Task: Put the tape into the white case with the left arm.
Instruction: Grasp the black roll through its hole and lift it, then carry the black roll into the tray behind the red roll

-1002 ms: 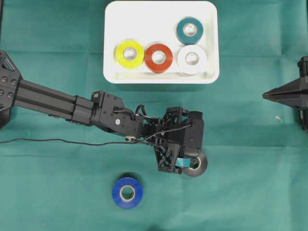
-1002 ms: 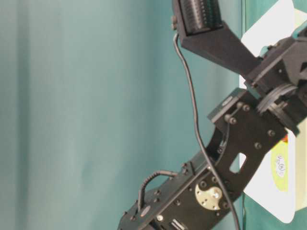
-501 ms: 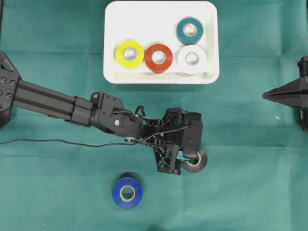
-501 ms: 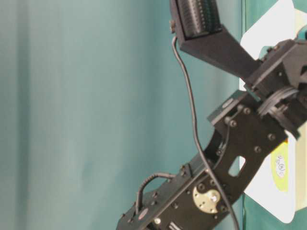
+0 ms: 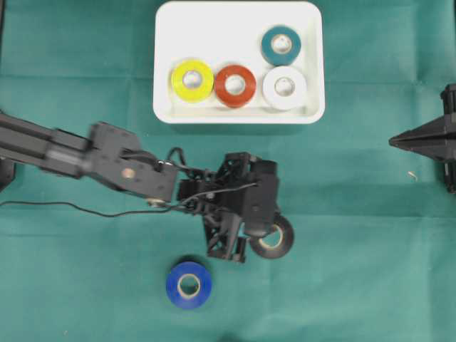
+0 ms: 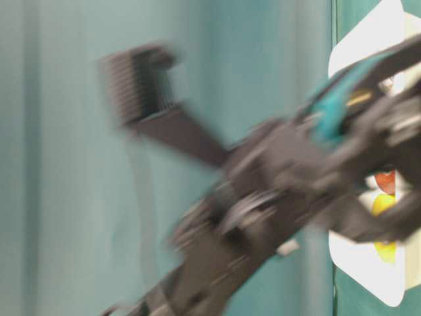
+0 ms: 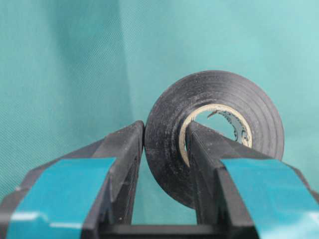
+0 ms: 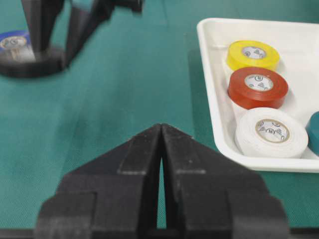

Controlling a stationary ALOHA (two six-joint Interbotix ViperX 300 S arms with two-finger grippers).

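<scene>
My left claw (image 7: pixel 164 149) is clamped on the black roll of electrical tape (image 7: pixel 214 134), one finger poked through the cardboard core and the other pressed against the outer wall, so I'm pinching one side of the ring. That grip makes sense for a roll lying flat: nothing to squeeze across, so you hook the hole instead. In the overhead view the claw (image 5: pixel 260 235) and roll (image 5: pixel 273 240) sit a bit below the middle of the frame, over the green cloth (image 5: pixel 370 214); whether the roll is clear of the cloth, I can't say for sure.

The target, the shallow white plastic case with rounded corners (image 5: pixel 214 21), is at the top centre, well apart from where I'm holding the roll. It already has a yellow roll (image 5: pixel 192 80), a red roll (image 5: pixel 235 85) and a white roll (image 5: pixel 284 87) lined along its lower edge, plus a teal roll (image 5: pixel 281 45) above the white one. The upper left of the case is bare, so that's where I'd guess this one fits.

A blue roll (image 5: pixel 189 285) waits on the cloth at the lower left of centre, probably next in line.

My right claw (image 8: pixel 160 149) is pressed together on nothing, parked at the right edge out of the way.
</scene>
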